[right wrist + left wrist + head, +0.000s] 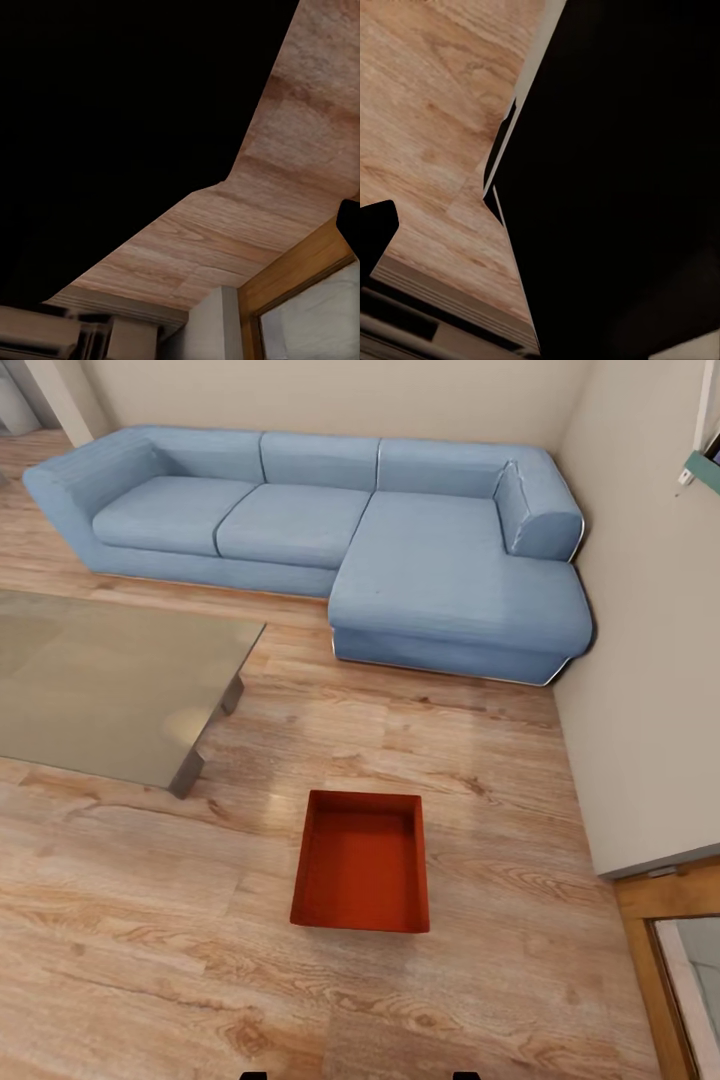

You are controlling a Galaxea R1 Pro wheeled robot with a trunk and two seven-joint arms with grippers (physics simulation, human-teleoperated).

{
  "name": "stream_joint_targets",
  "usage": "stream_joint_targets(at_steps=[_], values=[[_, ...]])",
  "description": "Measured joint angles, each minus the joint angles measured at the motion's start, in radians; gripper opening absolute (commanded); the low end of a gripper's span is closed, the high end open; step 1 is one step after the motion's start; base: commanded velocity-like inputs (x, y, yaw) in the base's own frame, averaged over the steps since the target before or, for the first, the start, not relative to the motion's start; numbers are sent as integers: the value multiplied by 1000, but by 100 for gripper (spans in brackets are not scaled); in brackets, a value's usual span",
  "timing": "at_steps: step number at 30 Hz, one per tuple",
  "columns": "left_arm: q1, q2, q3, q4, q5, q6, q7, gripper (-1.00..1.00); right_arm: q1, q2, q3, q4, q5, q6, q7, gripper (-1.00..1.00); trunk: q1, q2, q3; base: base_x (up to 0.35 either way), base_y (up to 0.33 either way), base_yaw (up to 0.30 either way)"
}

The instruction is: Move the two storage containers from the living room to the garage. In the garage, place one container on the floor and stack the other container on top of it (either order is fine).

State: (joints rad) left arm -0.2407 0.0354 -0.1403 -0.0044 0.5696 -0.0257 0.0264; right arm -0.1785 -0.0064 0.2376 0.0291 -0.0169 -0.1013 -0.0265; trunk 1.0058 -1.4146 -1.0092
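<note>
Both grippers are hard to read: the wrist views give mostly black housing, so whether either is open or closed cannot be told. One storage container [362, 862], a smooth red-orange rectangular box with straight walls and an open, empty top, sits on the wood-plank floor [150, 920] of the living room, near the front of the head view. Beyond it, a glass-topped coffee table [110, 680] on grey legs stands to the left, cut off by the frame edge. A blue fabric corner sofa [400, 550] fills the far corner against beige walls [650, 660]. A wood-framed panel [675, 980] at lower right is only partly visible.
</note>
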Motion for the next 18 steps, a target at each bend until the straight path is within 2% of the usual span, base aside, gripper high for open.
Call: stream_joint_targets(at_steps=[12,15,16,18], values=[[0,7,-2,-15,-7,-5,3,100,-3,5,-2,-21,2,13,-4,100,0,0,0,0,0,0],[0,27,-2,-72,-12,3,6,100,-9,16,-6,-124,-4,38,-19,100,0,0,0,0,0,0],[0,32,-3,-120,-14,9,12,100,-10,20,-7,-183,-5,56,-33,100,0,0,0,0,0,0],[-1,49,-3,-259,-18,58,64,100,-14,34,-10,-327,-6,131,-83,100,0,0,0,0,0,0]])
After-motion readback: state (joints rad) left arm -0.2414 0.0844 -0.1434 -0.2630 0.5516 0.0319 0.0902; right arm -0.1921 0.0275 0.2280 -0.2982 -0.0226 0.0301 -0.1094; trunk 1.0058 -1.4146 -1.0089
